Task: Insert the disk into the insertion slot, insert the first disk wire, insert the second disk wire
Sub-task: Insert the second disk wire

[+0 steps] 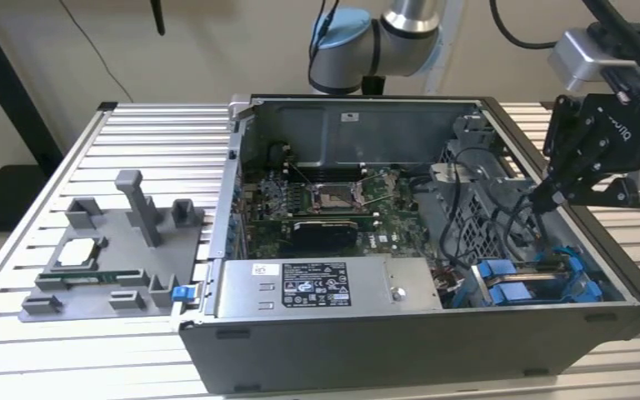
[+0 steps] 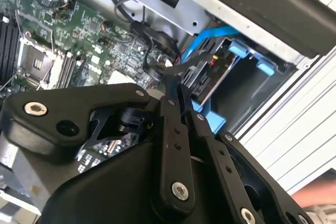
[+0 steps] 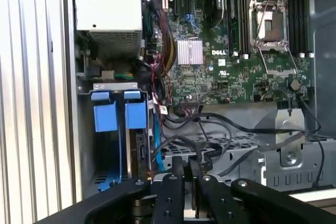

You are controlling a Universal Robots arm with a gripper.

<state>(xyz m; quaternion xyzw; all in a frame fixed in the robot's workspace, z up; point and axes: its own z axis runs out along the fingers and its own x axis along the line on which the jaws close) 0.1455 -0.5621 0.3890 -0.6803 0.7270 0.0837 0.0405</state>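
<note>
I see the gripper (image 1: 545, 197) hanging over the open computer case (image 1: 297, 350) at the exterior view's right, above the drive cage. In both wrist views its black fingers (image 2: 178, 129) sit pressed close together, pinching a black wire (image 3: 210, 148). The wire runs toward the insertion slot (image 3: 118, 129), where blue fittings show. A disk (image 2: 202, 80) sits in the bay beside a blue cable (image 2: 210, 38). The green motherboard (image 3: 226, 72) lies nearby.

Disk (image 3: 140, 148) mostly hidden inside insertion slot (image 3: 113, 129).
</note>
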